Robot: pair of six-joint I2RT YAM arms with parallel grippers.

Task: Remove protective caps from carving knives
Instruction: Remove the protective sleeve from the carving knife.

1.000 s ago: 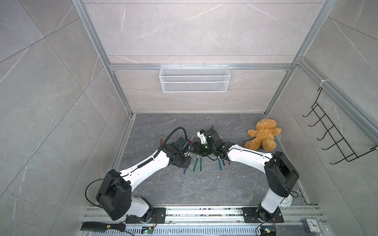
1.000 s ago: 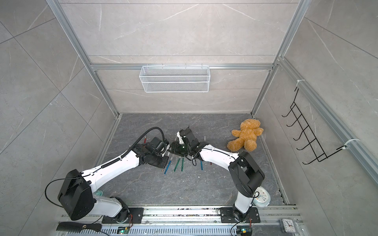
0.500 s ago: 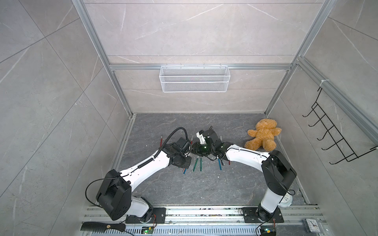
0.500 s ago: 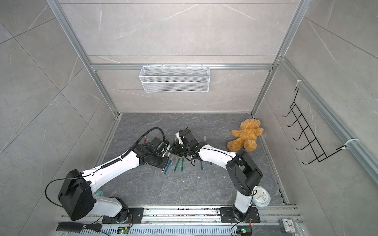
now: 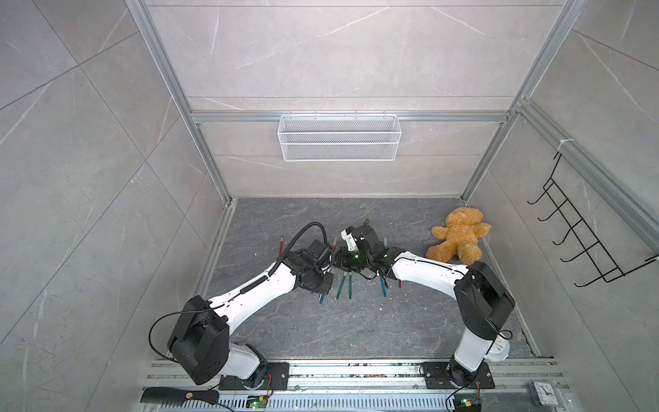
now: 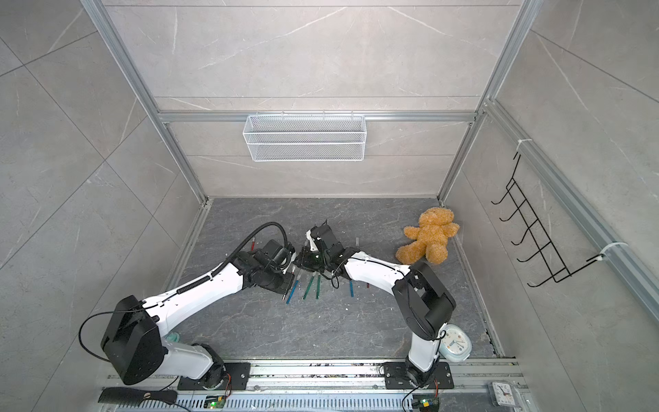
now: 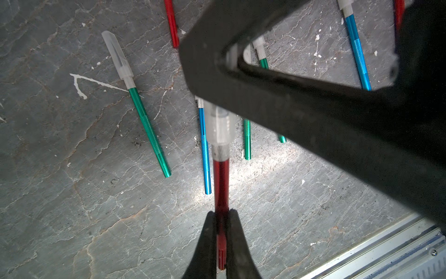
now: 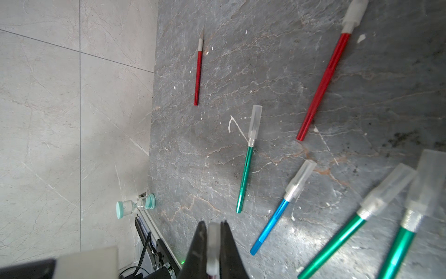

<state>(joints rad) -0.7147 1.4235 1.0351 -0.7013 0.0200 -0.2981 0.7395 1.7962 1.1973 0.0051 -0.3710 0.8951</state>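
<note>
In the left wrist view the left pincer (image 7: 221, 217) pinches the rear end of a red carving knife (image 7: 220, 178) above the table (image 7: 96, 217), with a translucent protective cap (image 7: 220, 128) on its blade end. In the right wrist view the right pincer (image 8: 213, 229) is clamped on that cap. Capped green and blue knives (image 8: 246, 174) lie on the table, and an uncapped red knife (image 8: 198, 70) lies apart from them.

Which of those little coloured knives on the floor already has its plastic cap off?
The thin red-handled knife lying alone nearest the pale wall: its bare grey blade tip shows, while the knives near it wear translucent plastic caps.
</note>
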